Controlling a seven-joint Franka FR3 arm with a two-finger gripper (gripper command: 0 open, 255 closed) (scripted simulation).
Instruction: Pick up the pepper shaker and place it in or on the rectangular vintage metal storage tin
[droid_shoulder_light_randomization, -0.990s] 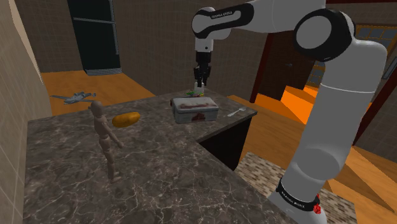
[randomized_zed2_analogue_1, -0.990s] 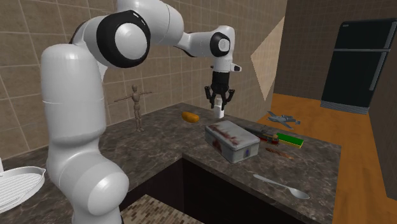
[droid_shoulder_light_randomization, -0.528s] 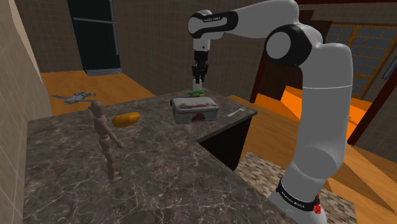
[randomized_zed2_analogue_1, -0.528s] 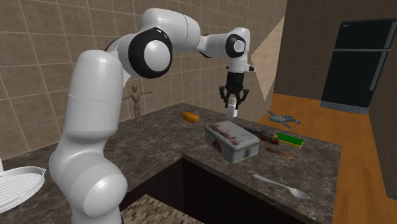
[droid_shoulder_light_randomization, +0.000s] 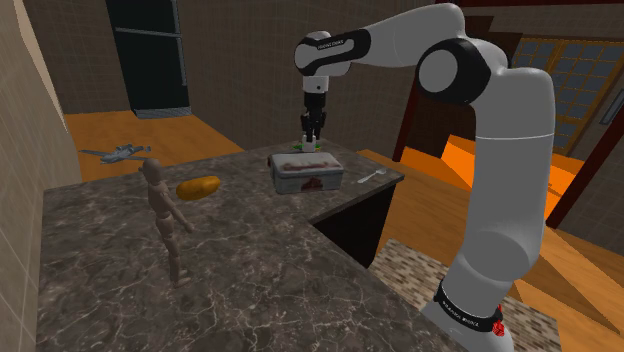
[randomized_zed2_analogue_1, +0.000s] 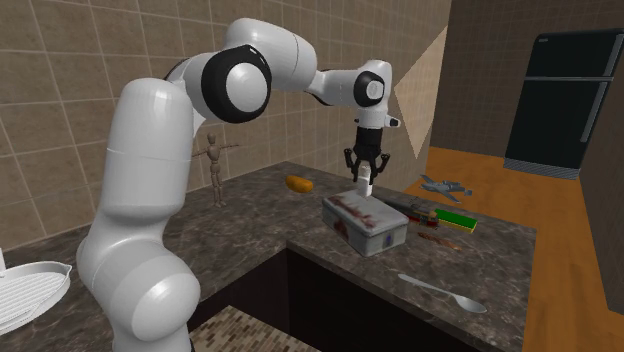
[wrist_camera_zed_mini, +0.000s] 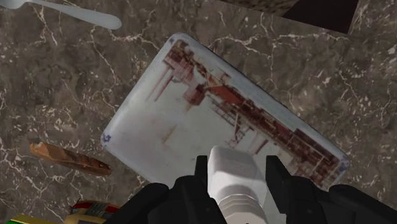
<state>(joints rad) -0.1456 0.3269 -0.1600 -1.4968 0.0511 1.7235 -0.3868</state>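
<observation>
Shoulder view first: my gripper (droid_shoulder_light_randomization: 313, 130) hangs fingers-down above the counter (droid_shoulder_light_randomization: 250, 270), and the tin (droid_shoulder_light_randomization: 303, 172) sits right at its six o'clock, with clear air between us. From here I can't make out what is between the fingers. The wooden mannequin (droid_shoulder_light_randomization: 163, 215) stands well off at the tin's eight o'clock, out of my way.

Over to the second exterior view: now the pepper shaker (randomized_zed2_analogue_1: 367, 184) shows, a pale little body poking down out of my fingers. The tin's lid is at its six o'clock, near but not touching. A spoon (randomized_zed2_analogue_1: 440, 292) lies on the counter at the tin's four o'clock, well apart.

Wrist view, and this settles it: both black fingers are clamped on the shaker's sides, its white squarish body pinched between them. Straight beyond it lies the tin's pale lid with its rusty red print. The shaker looks to be over about the middle of the lid.

So where am I? The pick is done: the shaker is up off the counter and in my grasp. The carry is as good as done too, since I'm over the tin. The placing is what's left: come down onto the lid, let go, and pull away. I'd judge no nudge toward the lid's middle needed before lowering.
</observation>
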